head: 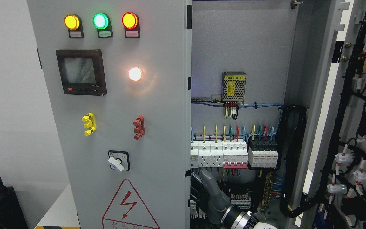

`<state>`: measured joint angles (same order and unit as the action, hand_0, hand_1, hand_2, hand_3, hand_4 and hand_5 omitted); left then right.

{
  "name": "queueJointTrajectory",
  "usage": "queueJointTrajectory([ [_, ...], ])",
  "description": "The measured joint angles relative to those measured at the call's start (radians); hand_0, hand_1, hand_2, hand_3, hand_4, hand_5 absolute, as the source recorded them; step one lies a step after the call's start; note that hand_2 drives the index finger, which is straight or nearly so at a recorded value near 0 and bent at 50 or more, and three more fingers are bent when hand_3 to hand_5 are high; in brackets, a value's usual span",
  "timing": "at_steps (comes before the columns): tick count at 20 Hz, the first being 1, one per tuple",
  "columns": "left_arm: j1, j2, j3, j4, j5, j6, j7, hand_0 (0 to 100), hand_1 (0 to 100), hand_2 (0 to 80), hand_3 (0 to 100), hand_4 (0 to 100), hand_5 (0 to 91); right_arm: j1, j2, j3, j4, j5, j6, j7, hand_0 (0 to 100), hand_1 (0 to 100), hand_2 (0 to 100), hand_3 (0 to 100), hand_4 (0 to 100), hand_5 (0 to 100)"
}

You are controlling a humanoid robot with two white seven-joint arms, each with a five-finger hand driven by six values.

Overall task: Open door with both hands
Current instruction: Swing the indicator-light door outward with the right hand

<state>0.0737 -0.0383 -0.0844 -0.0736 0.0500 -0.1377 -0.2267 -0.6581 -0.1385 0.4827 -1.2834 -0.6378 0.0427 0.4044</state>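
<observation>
The right hand (202, 187) reaches up behind the left door's (113, 105) free edge; whether its fingers grip cannot be told. That steel door looks stiff and heavy: pull at the edge, clear of the breakers (233, 156) just above.

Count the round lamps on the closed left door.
4. Along the top of the door: a yellow lamp, a green lamp and a red lamp. Lower, right of the screen, a glowing white lamp. None look hidden.

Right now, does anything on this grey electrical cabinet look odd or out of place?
Only that the right door stands swung open, baring breakers and wiring, while the grey left door is shut. A robot hand reaches behind that door's edge.
</observation>
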Motion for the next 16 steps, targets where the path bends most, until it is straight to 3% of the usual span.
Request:
queueJointTrajectory([
  [16,0.000,0.000,0.000,0.000,0.000,0.000,0.000,0,0,0.0,0,4,0.0,0.004,0.002,0.005,-0.021,-0.057,0.007,0.074,0,0,0,0,0,0],
])
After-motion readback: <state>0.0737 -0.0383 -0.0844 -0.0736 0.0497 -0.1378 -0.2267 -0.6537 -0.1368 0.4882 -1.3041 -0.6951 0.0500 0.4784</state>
